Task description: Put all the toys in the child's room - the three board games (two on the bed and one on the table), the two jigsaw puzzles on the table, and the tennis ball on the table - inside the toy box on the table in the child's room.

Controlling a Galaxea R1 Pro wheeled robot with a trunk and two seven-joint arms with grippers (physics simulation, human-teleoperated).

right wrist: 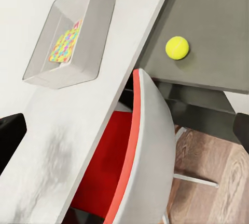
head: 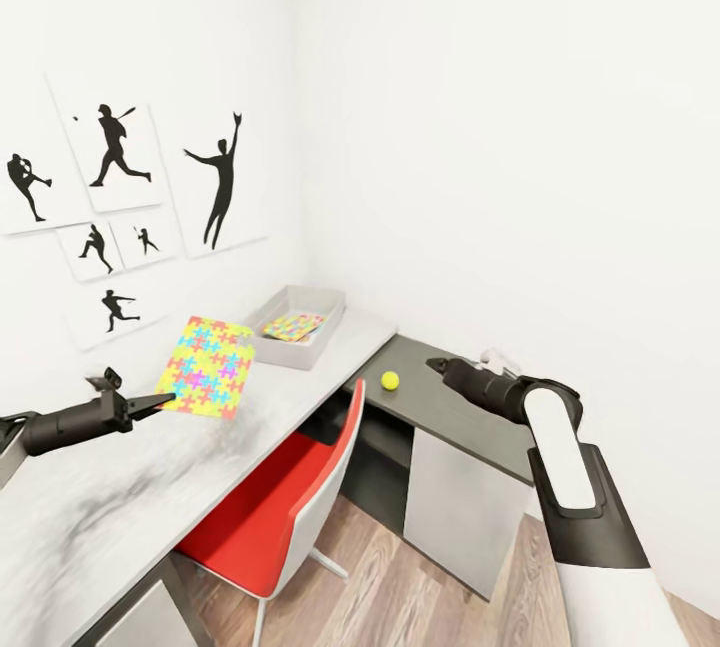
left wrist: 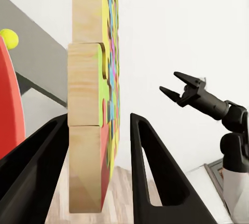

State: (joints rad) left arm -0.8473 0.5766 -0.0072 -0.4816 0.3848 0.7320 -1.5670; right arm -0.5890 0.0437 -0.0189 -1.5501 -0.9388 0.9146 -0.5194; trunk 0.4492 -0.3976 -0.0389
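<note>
- Head view: the toy box (head: 297,326) stands on the pale tabletop (head: 130,487) against the wall, and one jigsaw puzzle (head: 292,327) already lies inside it. The left claw (head: 160,401) holds a second jigsaw puzzle (head: 208,367) by its lower edge, lifted clear of the tabletop and short of the toy box. The tennis ball (head: 390,380) rests on the lower dark section beyond the toy box. The right claw (head: 436,365) hovers near the ball, apart from it; its opening cannot be judged here. No board game is visible.
- Left wrist view: the held jigsaw puzzle (left wrist: 91,104) stands edge-on between the two dark fingers (left wrist: 150,167), which are closed against it. The right claw (left wrist: 174,86) appears beyond, its fingers spread and empty.
- Right wrist view: the toy box (right wrist: 72,37) contains one jigsaw puzzle (right wrist: 66,42); the tennis ball (right wrist: 177,48) sits on the dark section beside the red chair (right wrist: 140,146).
- Progress, as judged: one puzzle stowed, one in transit. Tennis ball and three board games remain.
</note>
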